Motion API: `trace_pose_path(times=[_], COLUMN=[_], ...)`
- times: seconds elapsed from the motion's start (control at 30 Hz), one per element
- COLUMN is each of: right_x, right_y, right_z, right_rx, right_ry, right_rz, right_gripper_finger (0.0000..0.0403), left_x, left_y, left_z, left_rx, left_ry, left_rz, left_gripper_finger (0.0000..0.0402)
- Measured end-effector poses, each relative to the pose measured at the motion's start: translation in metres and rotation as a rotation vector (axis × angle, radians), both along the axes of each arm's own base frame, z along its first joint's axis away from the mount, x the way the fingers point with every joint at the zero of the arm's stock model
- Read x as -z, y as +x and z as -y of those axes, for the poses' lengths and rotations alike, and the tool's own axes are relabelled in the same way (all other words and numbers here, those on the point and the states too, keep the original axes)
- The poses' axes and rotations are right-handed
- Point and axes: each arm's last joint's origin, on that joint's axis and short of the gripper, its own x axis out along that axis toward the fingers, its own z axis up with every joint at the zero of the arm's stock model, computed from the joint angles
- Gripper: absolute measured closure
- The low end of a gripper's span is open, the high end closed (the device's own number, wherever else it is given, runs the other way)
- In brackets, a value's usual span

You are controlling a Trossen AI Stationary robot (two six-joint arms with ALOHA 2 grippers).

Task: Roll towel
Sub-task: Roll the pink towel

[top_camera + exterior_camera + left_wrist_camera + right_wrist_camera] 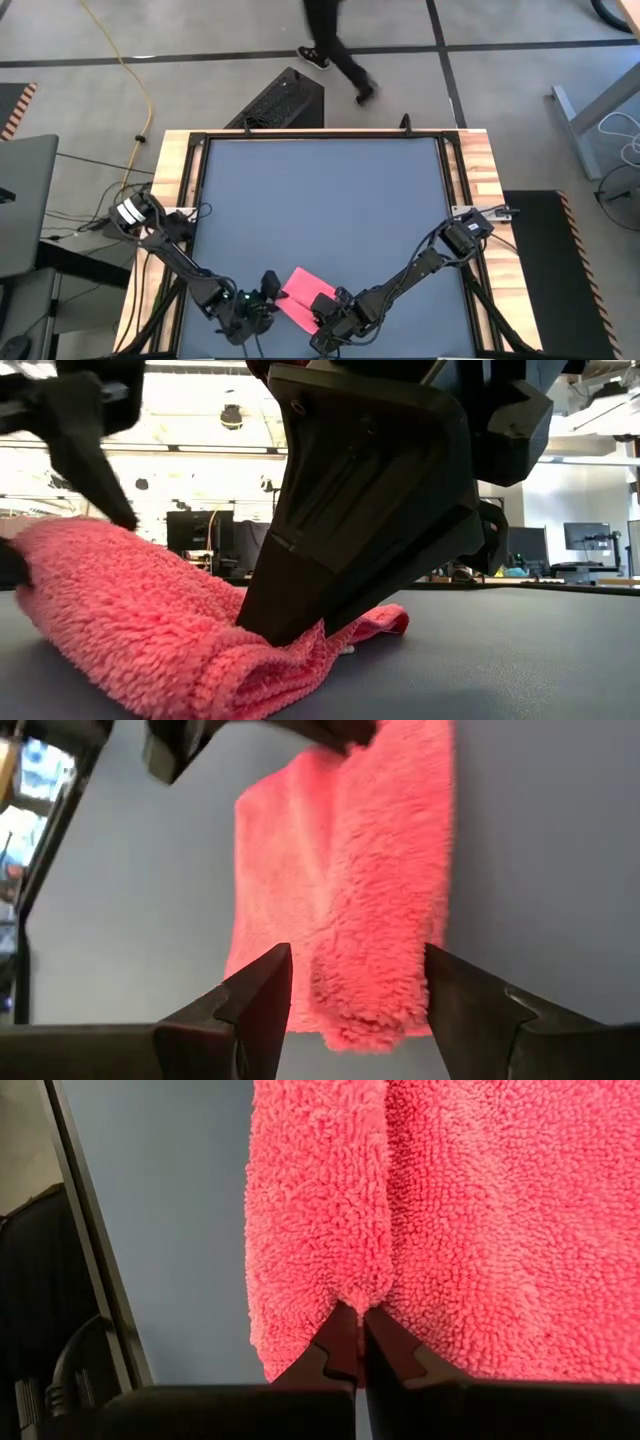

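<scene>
The bright pink towel (297, 292) lies on the dark grey table near its near edge, partly rolled, with a thick roll (130, 610) and a flat part (375, 622) beside it. My left gripper (268, 292) is open at the towel's left end. In the left wrist view (355, 970) its fingers stand on either side of the roll's end (375, 1010). My right gripper (325, 306) is at the towel's right side, shut on the towel (480, 1210). My left gripper slants down with one finger (262, 995) on each side of the roll's end. I cannot tell whether the fingers touch it. My right gripper pinches a raised fold of the towel (352, 1285) between its two fingertips, only at their free ends. It slants down onto the towel (300, 640), which lies on the table.
The table's near edge is close to both grippers, and its wooden frame (175, 170) runs along the sides. The grey surface (320, 200) stretches toward the far edge. A black box (285, 100) and a walking person's legs (335, 50) show on the floor beyond.
</scene>
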Motion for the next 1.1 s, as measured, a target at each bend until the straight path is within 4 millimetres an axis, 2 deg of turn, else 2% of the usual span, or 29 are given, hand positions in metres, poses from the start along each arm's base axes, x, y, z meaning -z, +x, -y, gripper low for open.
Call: trace_pose_path(times=[0.4, 0.57, 0.8, 1.1], right_x=[0.0, 0.0, -0.007, -0.047], right_y=[0.0, 0.0, 0.0, -0.007], right_z=[0.0, 0.0, 0.0, 0.002], right_rx=[-0.014, -0.026, -0.09, -0.137], right_ry=[-0.007, -0.007, -0.012, -0.025], right_rz=[0.003, -0.002, -0.01, 0.012], right_gripper_finger=[0.0373, 0.0349, 0.0337, 0.0335], left_x=[0.002, 0.002, 0.003, 0.004], left_y=[0.009, 0.008, 0.008, 0.016], left_z=[-0.007, -0.007, -0.007, -0.016], left_rx=[0.024, 0.02, 0.013, -0.015], left_ry=[-0.099, -0.124, -0.166, -0.286], left_rz=[-0.079, -0.088, -0.104, -0.184], left_gripper_finger=[0.0211, 0.0268, 0.0388, 0.0398])
